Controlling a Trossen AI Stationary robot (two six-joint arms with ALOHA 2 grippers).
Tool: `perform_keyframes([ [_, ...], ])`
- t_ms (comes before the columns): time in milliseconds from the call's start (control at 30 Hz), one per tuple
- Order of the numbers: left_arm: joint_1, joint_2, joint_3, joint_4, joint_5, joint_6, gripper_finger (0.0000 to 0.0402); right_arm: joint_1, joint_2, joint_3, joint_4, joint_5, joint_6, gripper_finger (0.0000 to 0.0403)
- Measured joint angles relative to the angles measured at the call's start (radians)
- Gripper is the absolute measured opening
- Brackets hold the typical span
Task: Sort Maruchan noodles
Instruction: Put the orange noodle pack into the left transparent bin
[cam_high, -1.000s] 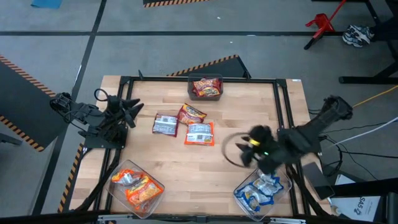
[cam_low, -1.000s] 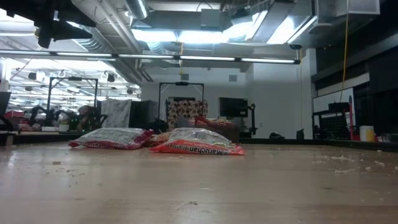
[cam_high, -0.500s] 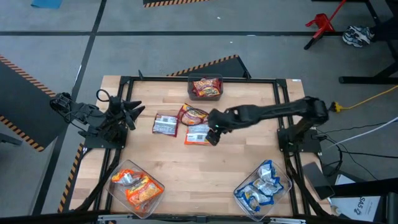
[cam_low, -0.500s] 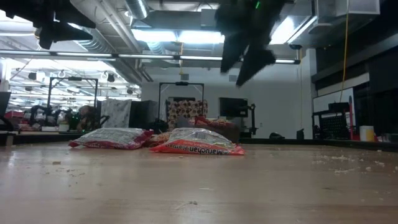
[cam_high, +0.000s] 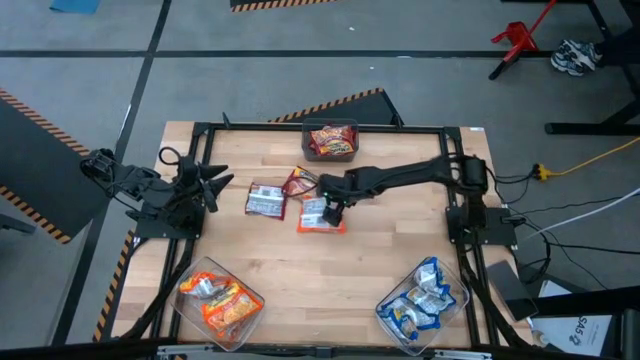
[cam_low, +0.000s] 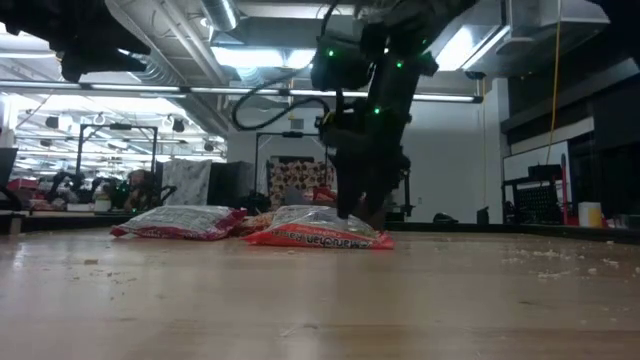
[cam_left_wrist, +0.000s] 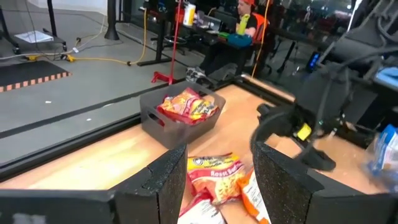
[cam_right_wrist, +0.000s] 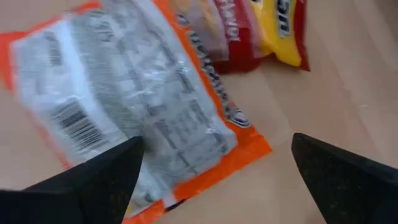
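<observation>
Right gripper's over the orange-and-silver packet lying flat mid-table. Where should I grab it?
Come straight down on the orange-and-silver packet with the right gripper open astride its narrow width, mid-body. It lies flat, barcode side up; the red packet crowds its far end.

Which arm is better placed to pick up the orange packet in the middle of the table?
Right. The right gripper hangs open right over the orange packet; the left gripper waits near the table's left edge.

Orange-and-silver packet, red-and-yellow packet
</observation>
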Motion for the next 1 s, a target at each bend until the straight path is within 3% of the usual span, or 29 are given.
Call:
perform_keyframes([
  [167,0.000,0.000,0.000,-0.017,0.000,0.000,0.0176,-0.028,0.034,0.003,0.019,-0.050,-0.026,0.0385],
  [300,0.000,0.000,0.000,-0.018,0.000,0.001,0.0176,-0.032,0.046,0.004,0.022,-0.074,-0.026,0.0340],
  [433,0.000,0.000,0.000,-0.019,0.000,0.001,0.0176,-0.030,0.052,0.004,0.010,-0.081,-0.015,0.0264],
  [767,0.000,0.000,0.000,-0.018,0.000,0.000,0.0176,-0.031,0.055,0.003,0.012,-0.118,0.029,0.0025],
  [1000,0.000,0.000,0.000,-0.018,0.006,-0.007,0.0176,-0.030,0.062,0.102,-0.058,-0.139,0.056,0.0012],
])
